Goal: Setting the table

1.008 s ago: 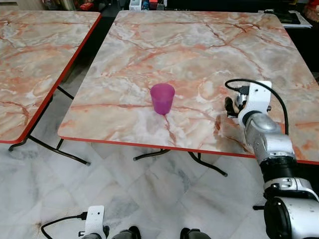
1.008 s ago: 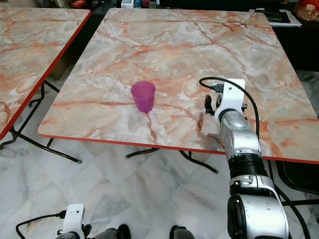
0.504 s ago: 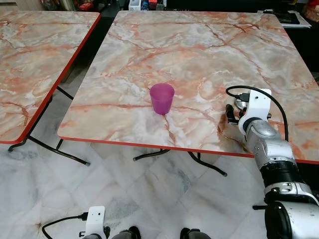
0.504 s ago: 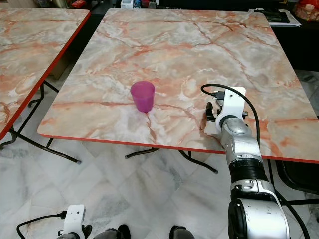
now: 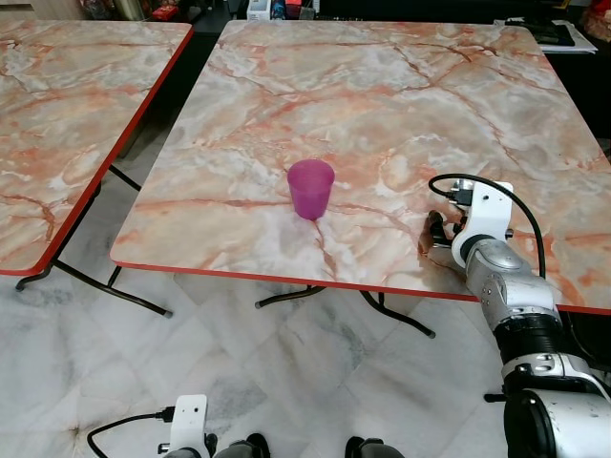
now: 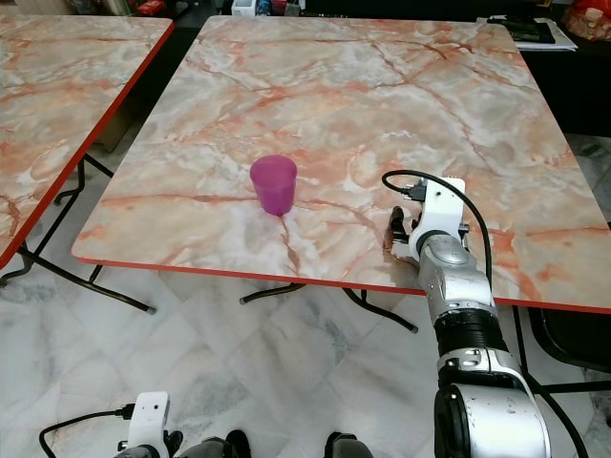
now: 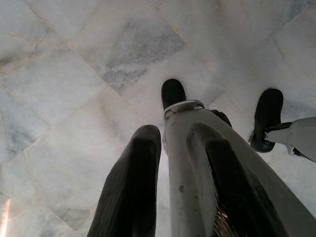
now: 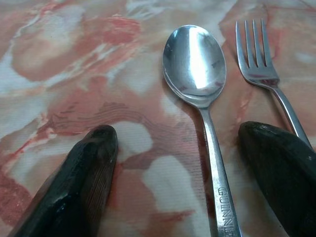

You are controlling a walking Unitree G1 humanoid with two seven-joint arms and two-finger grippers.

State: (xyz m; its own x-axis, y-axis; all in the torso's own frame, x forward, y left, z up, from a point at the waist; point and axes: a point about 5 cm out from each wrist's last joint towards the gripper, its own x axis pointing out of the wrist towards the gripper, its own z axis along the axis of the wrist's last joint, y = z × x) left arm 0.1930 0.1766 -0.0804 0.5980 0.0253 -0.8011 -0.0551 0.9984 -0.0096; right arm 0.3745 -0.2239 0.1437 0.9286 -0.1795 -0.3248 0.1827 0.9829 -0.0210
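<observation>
Right wrist view, spoon (image 8: 197, 74) between open right end effector (image 8: 190, 173) fingers, fork (image 8: 261, 64) beside

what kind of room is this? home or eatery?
Likely an eatery or dining hall: two matching marble-pattern folding tables with red edges stand side by side on a marble-tile floor, with a pink cup, spoon and fork laid out.

A second marble-patterned table (image 5: 67, 124) with a red edge stands just left of the main one — a dark gap between them. Pale marble floor tiles (image 5: 286, 372) spread below. Far edge — a cluttered dark counter (image 5: 558, 33) with papers, too small to read.
</observation>
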